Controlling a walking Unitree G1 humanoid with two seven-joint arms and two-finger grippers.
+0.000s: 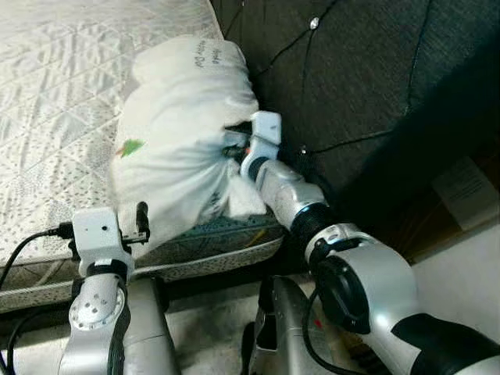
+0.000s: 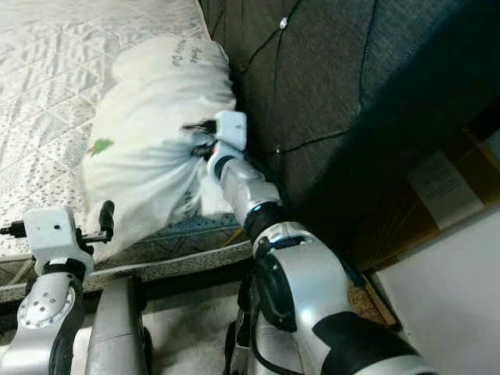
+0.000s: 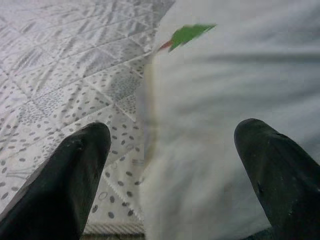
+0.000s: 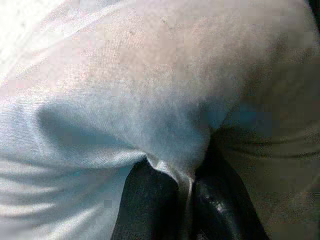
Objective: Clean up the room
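Note:
A white pillow (image 1: 180,133) with a small green mark (image 3: 187,34) lies at the corner of the quilted mattress (image 1: 55,94), against the dark headboard. My right gripper (image 4: 187,185) is shut on a bunched fold of the pillow's fabric on its headboard side; in the left eye view the right gripper (image 1: 234,144) is half buried in the cloth. My left gripper (image 3: 172,140) is open at the pillow's near edge, one finger over the mattress and the other over the pillow.
The dark padded headboard (image 1: 367,70) rises right beside the pillow. A cardboard box (image 1: 469,187) with a label sits at the far right. The mattress edge (image 1: 203,254) runs just in front of my body, with pale floor (image 1: 211,320) below.

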